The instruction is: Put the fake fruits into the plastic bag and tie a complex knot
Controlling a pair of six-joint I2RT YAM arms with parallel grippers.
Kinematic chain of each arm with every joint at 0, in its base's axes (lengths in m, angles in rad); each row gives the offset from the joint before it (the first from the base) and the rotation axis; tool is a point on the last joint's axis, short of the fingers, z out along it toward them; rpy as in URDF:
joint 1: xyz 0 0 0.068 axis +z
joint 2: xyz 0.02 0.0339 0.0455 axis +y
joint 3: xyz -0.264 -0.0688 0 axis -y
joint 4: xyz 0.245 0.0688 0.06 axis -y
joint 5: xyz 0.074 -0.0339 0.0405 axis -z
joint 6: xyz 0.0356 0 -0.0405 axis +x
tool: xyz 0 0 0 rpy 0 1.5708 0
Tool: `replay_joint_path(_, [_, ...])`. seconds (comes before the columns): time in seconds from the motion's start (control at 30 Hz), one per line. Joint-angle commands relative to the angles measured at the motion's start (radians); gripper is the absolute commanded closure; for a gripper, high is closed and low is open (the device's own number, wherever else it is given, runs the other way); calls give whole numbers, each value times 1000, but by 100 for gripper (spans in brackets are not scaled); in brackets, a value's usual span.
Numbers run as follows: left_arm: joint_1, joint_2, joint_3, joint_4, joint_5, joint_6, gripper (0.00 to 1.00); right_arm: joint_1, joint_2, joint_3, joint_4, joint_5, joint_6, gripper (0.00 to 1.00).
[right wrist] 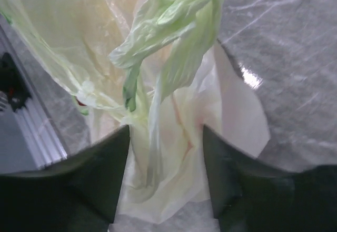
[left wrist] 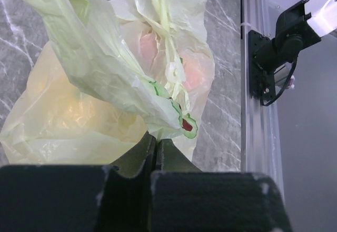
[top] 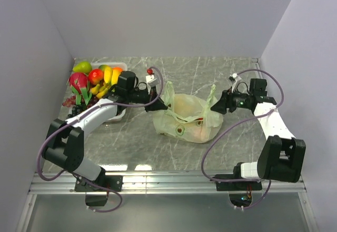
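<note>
White walls enclose a grey marbled table. The pale-green plastic bag lies slumped at its middle, with both loop handles standing up untied. Pale orange and pink shapes show through its film, but which fruits they are cannot be told.

The left gripper is at the bag's left side. Its fingers are pressed together and pinch a fold of the bag near the left handle. The right gripper is at the bag's right side with its fingers spread wide. In the right wrist view they stand either side of the twisted right handle without clamping it.

Well to the left of the bag, more fake fruits are heaped in a clear tray: dragonfruit, red apple, bananas and grapes.
</note>
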Motion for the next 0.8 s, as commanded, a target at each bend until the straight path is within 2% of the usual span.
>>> replay_joint_path(0.0, [-15, -2, 60, -36, -8, 72, 100, 8, 16, 11, 150, -79, 78, 48])
replay_joint_path(0.03, [-18, 0, 73, -52, -4, 94, 99, 15, 25, 16, 156, -94, 80, 73])
replay_joint_path(0.1, [-32, 9, 91, -82, 9, 134, 100, 38, 30, 36, 161, -105, 84, 89])
replay_joint_path(0.13, [-43, 21, 124, -110, 13, 214, 99, 70, 31, 37, 173, -101, 93, 99])
replay_joint_path(0.17, [-55, 32, 148, -192, 18, 264, 100, 87, 33, 46, 199, -98, 104, 100])
replay_joint_path(0.27, [-109, 73, 224, -277, 18, 417, 99, 146, 48, 75, 221, -101, 135, 100])
replay_joint_path(0.4, [-173, 138, 321, -424, 25, 570, 99, 241, 67, 122, 175, -108, 95, 100])
replay_joint_path(0.53, [-221, 193, 398, -500, 15, 732, 99, 304, 71, 149, 132, -113, 51, 100])
replay_joint_path(0.67, [-245, 227, 413, -477, 3, 742, 99, 316, 91, 174, 89, -156, 23, 100])
replay_joint_path(0.77, [-247, 260, 418, -393, -11, 653, 99, 316, 88, 166, 55, -174, -12, 100])
